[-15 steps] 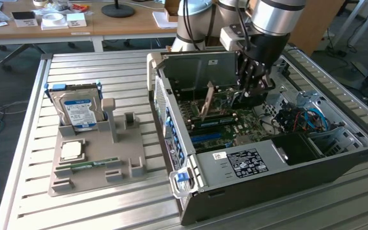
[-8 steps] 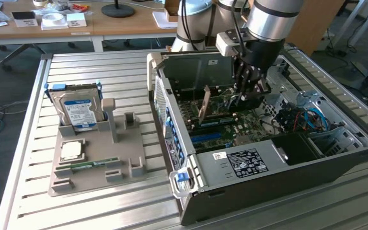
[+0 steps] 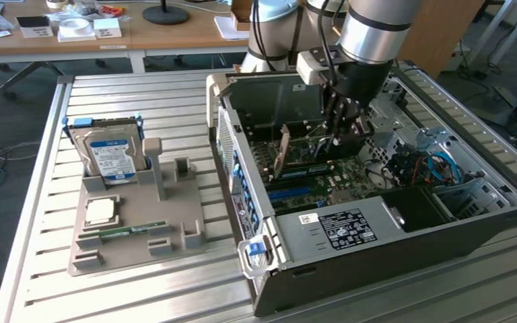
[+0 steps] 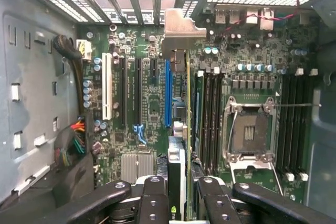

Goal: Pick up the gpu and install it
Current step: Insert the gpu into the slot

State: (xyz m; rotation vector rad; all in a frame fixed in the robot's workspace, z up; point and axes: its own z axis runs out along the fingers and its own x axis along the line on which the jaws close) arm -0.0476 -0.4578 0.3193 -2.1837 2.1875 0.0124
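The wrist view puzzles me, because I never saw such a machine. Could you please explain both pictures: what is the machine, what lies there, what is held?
The machine is a robot arm with a gripper. The exterior view comes from a camera off the arm; the wrist view looks from the arm's wrist into the open computer case, onto its motherboard. The gripper is closed on the gpu, a thin card seen edge-on between the fingers. On the table, a grey holder carries a hard drive, a square silver chip and a green RAM stick.
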